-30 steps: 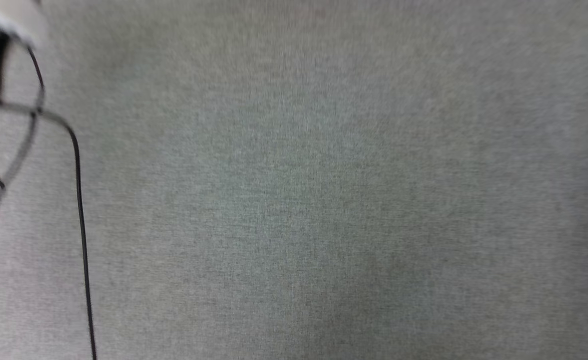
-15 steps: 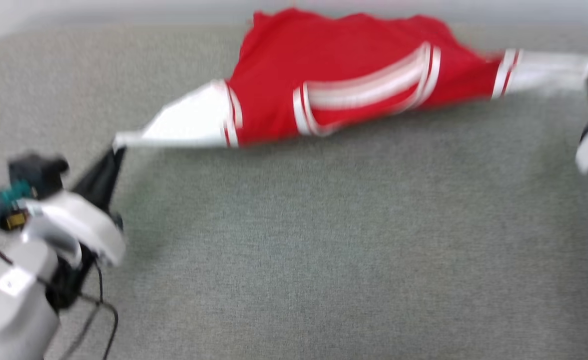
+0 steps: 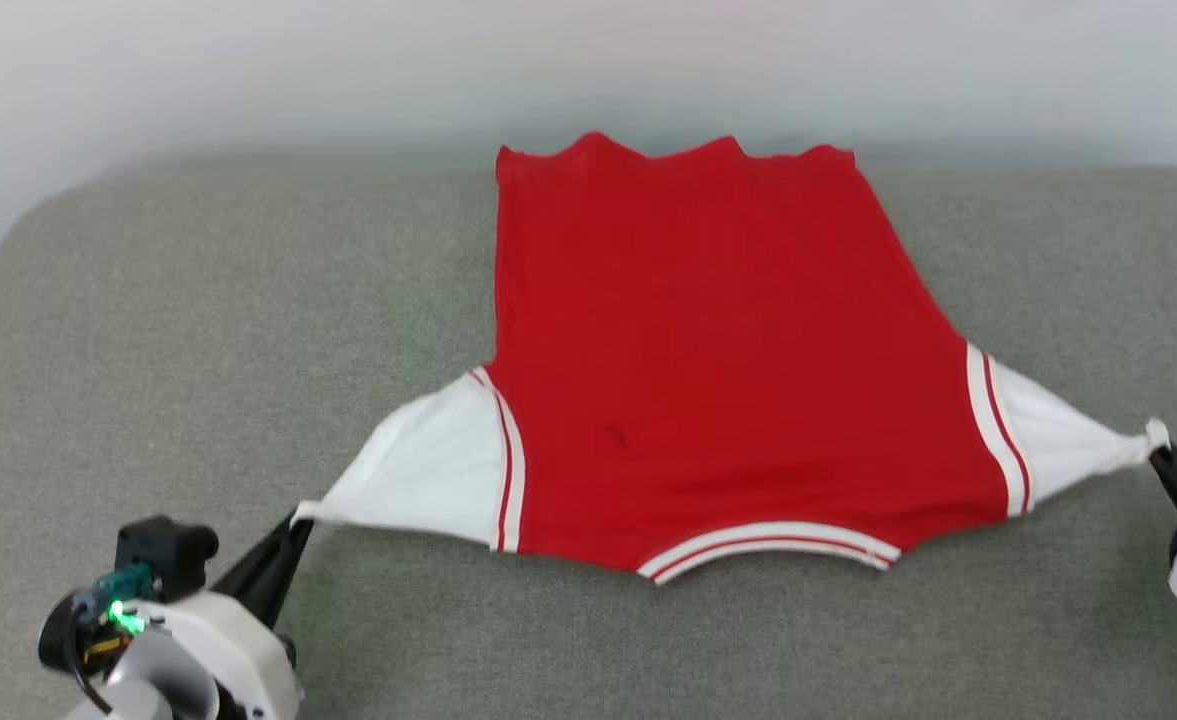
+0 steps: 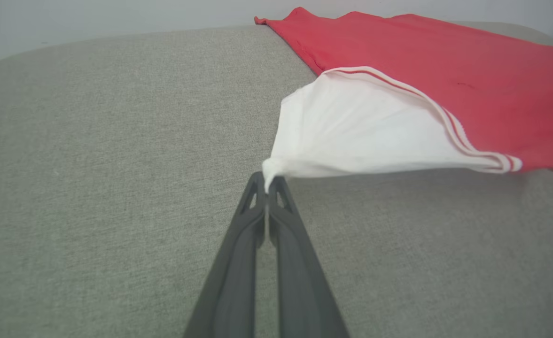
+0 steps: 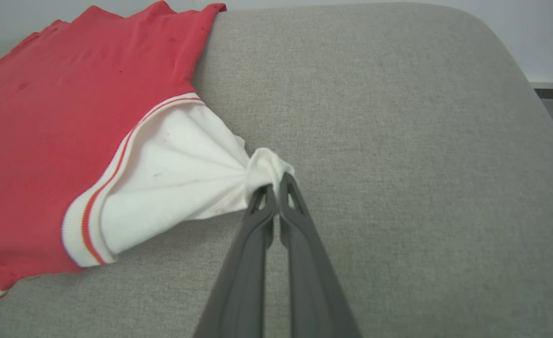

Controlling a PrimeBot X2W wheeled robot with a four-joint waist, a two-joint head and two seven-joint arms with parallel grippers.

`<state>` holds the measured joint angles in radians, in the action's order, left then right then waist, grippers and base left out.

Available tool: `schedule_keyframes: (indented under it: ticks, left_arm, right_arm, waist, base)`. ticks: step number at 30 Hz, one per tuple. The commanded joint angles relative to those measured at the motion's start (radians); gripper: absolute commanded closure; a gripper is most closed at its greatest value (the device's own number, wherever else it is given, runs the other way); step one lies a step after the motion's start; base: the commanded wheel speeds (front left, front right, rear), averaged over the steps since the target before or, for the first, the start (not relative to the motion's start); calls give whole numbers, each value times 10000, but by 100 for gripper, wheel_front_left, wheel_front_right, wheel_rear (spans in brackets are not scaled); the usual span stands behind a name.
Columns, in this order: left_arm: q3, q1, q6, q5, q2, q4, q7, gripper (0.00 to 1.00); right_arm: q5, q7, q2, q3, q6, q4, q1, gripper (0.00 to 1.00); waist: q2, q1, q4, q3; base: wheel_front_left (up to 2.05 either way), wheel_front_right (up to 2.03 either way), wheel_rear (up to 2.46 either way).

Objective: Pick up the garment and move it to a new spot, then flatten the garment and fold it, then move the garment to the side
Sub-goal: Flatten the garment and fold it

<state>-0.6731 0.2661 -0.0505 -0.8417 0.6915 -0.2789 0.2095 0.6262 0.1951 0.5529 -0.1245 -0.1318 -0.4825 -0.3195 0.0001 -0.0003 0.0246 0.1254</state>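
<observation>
Head view: garment [image 3: 708,380] stretched btwn left end effector [image 3: 298,522] & right end effector [image 3: 1158,457], both pinching sleeves.

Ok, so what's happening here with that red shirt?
The robot has a red jersey T-shirt spread on a grey fabric surface. Its left gripper is shut on the tip of one white sleeve, its right gripper on the other, so the shirt is stretched between them. It lies mostly flat, plain side up, not yet folded.

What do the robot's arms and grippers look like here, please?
The left gripper and right gripper have long, dark grey, tapering fingers with triangular cut-outs near the tips. Wrists are white shells; the left carries a black block, green light and black cable.
</observation>
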Motion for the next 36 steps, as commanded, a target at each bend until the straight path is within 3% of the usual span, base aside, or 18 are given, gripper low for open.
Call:
schedule_keyframes:
  ticks: [1,18,28,29,30,36]
  left_arm:
    - [-21,-316,-137,-103,148,55,-72,100]
    - [-532,-3034,-418,-1104,1096,1934,-1018,100]
    - [-753,-2642,-343,-994,943,2286,-1389,100]
    - [-745,-2558,-344,-1032,889,2358,-1451,100]
    - [-712,-2521,-387,-1167,831,2426,-1563,100]
    - [-648,-2198,-630,-1456,777,3279,-2189,100]
  right_arm:
    - [173,131,193,111,21,89,369,100]
    - [1905,3259,637,917,21,1995,3829,100]
    - [1534,4050,175,1521,20,2682,4127,100]
    - [1521,4141,154,1620,18,2725,4014,14]
    - [1590,4345,64,1702,18,2700,3938,0]
    - [1380,4696,76,1996,15,3448,3215,0]
  waist:
    - [-1,3,-20,-235]
    - [-1,3,-84,-982]
    - [-1,3,-41,-643]
    - [-1,3,-19,-565]
    - [-1,3,0,-477]
    - [-1,3,217,168]
  base:
    - [0,0,0]
    - [0,0,0]
    - [0,0,0]
    - [0,0,0]
    - [0,0,0]
    - [0,0,0]
